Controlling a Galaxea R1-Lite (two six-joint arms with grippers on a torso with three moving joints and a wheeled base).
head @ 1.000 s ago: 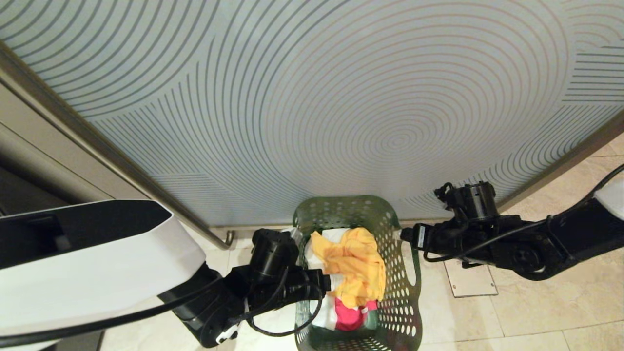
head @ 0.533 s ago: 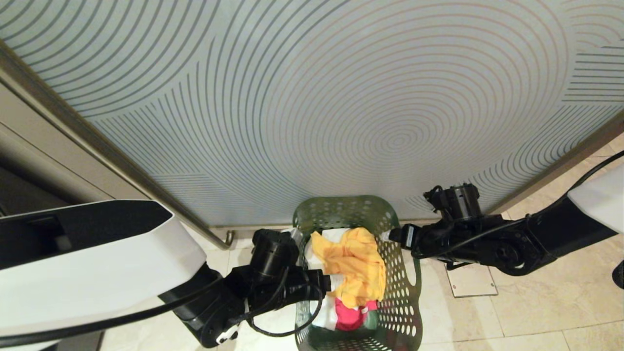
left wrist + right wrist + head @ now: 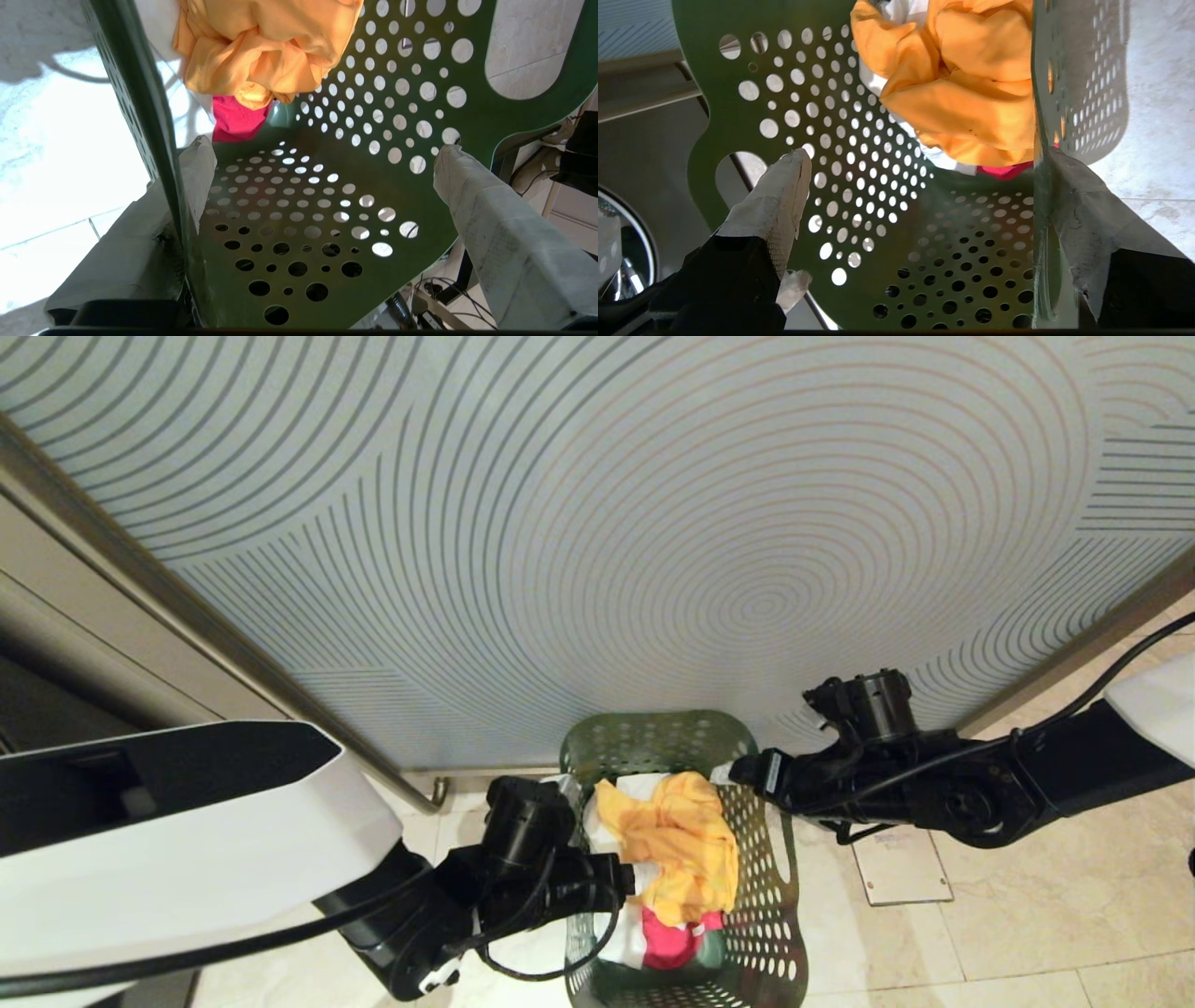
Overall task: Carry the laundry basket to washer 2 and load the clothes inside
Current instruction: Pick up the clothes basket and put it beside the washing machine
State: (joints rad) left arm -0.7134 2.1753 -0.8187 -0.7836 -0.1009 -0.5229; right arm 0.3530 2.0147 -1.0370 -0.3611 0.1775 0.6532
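Perforated green plastic laundry basket (image 3: 766, 905) holds crumpled soft clothes (image 3: 681, 840).

A frosted glass panel (image 3: 653, 523) patterned with concentric curved lines fills most of the head view. Below it lies a beige tiled floor (image 3: 1027, 915), with a square metal floor plate (image 3: 901, 868) near the panel's lower right edge.

Patterned panel (image 3: 653, 523) crowds the laundry basket (image 3: 780, 905); bare floor (image 3: 1027, 915) to the right seems passable.
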